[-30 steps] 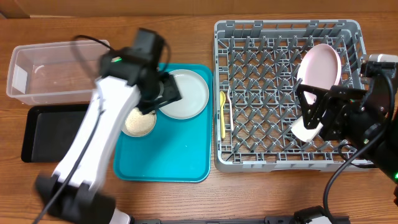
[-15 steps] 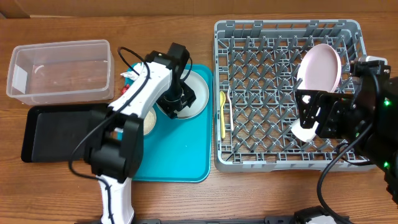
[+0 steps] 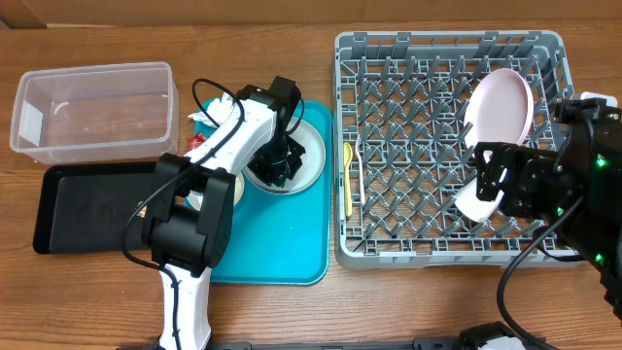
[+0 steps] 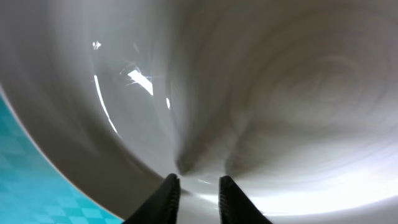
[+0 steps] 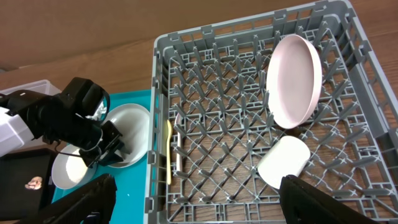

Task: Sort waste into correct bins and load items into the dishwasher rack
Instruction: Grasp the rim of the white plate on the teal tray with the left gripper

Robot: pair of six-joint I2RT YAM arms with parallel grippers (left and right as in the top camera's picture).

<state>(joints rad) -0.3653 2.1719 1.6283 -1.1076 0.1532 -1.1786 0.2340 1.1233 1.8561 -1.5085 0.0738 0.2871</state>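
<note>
On the teal tray (image 3: 282, 248): grey plate (image 3: 309, 146) lies flat, upper middle of the overhead frame; left hand (image 3: 282, 163) is down on its lower-left rim.
Left hand: fingers (image 4: 163, 202) drawn close at the plate's edge; whether they truly pinch the rim I cannot tell.
Right hand (image 5: 198, 193): spread wide and empty, hovering above the white cup (image 5: 284, 162), which lies in the dishwasher rack (image 3: 437, 39).
Already in the rack: pink plate (image 5: 293, 71) on edge at upper right; yellow utensil (image 3: 348, 180) along the left wall.
Slip risk: glossy rim and a shallow bite; I'd expect the plate to tip or drop back if lifted quickly.
Knock risk: left arm lies across a pale bowl (image 5: 65, 174) on the tray; a careless swing could spill whatever it holds.
Crowding risk: both arms meeting at the rack could clash or nudge the cup.
</note>
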